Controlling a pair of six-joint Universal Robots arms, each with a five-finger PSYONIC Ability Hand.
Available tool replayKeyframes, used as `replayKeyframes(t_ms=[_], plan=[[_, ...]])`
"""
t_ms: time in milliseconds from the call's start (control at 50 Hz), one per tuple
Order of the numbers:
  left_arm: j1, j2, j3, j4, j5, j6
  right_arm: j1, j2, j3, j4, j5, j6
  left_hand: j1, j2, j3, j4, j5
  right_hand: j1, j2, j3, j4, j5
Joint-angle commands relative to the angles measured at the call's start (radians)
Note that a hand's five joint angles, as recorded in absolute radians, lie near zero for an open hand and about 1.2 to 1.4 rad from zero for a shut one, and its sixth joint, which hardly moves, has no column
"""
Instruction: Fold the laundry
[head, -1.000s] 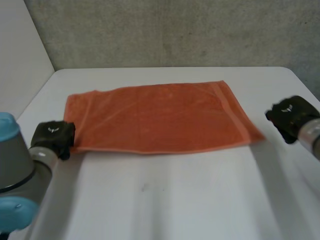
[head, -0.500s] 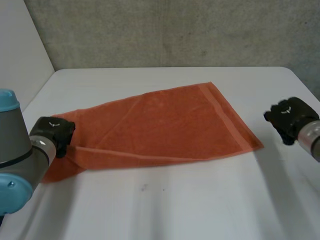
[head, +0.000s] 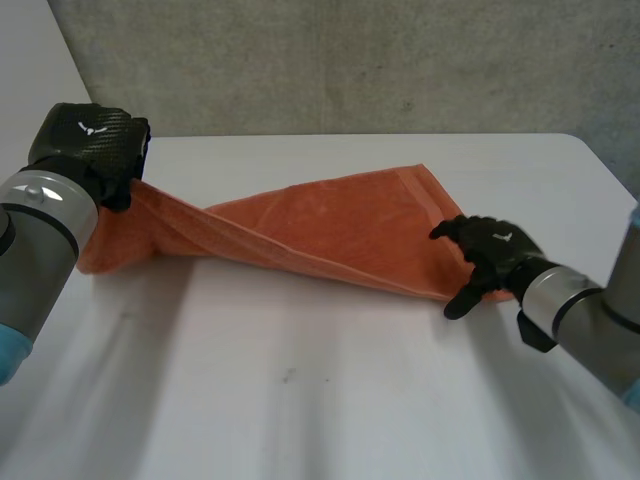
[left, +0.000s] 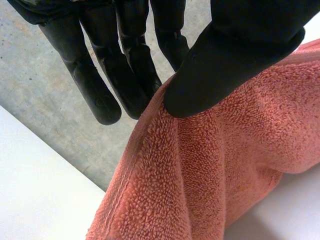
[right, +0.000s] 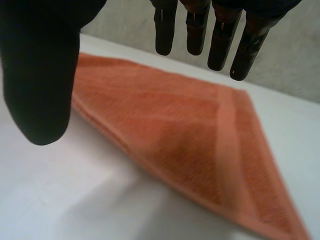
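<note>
White table: my left hand has lifted the towel by a pinched corner; my right hand, spread and empty, has moved in, so folding begins.

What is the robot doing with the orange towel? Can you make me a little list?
towel: orange, left end lifted, right end flat on table
left hand: raised, thumb and fingers pinching towel's left end
right hand: open, fingers straight, over towel's near right corner
table: white
</note>
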Motion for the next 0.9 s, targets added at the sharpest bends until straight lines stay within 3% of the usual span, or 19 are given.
replayKeyframes(t_ms=[20,180,320,720,820,840,900], plan=[[-0.002,-0.005,0.043,-0.002,-0.001,0.0,0.058,0.151,-0.059,-0.005,0.015,-0.002,0.194,0.178,0.179,0.179,0.182,0.044,0.015,0.035,0.017,0.024],[-0.002,0.003,0.103,-0.002,-0.003,-0.003,0.084,0.292,-0.168,-0.025,0.053,-0.003,0.194,0.178,0.179,0.179,0.182,0.232,0.203,0.223,0.204,0.212],[-0.002,0.003,0.104,-0.01,-0.003,-0.003,0.084,0.344,-0.231,-0.097,0.156,-0.017,0.194,0.178,0.179,0.179,0.182,0.496,0.467,0.487,0.469,0.476],[0.021,-0.003,0.098,-0.016,-0.003,-0.007,0.027,0.376,-0.277,-0.105,0.167,-0.055,0.194,0.178,0.179,0.179,0.182,0.628,0.599,0.619,0.601,0.609],[0.044,-0.003,0.095,-0.016,-0.004,-0.008,-0.011,0.378,-0.283,-0.097,0.162,-0.088,0.194,0.178,0.179,0.179,0.182,0.881,0.852,0.872,0.853,0.861],[0.044,-0.003,0.095,-0.016,-0.004,-0.008,-0.022,0.375,-0.284,-0.094,0.165,-0.091,0.194,0.178,0.179,0.179,0.182,1.131,1.102,1.122,1.103,1.111],[0.056,-0.008,0.089,-0.016,-0.003,-0.01,-0.04,0.358,-0.284,-0.084,0.164,-0.094,0.194,0.178,0.179,0.179,0.182,1.135,1.106,1.126,1.108,1.115]])
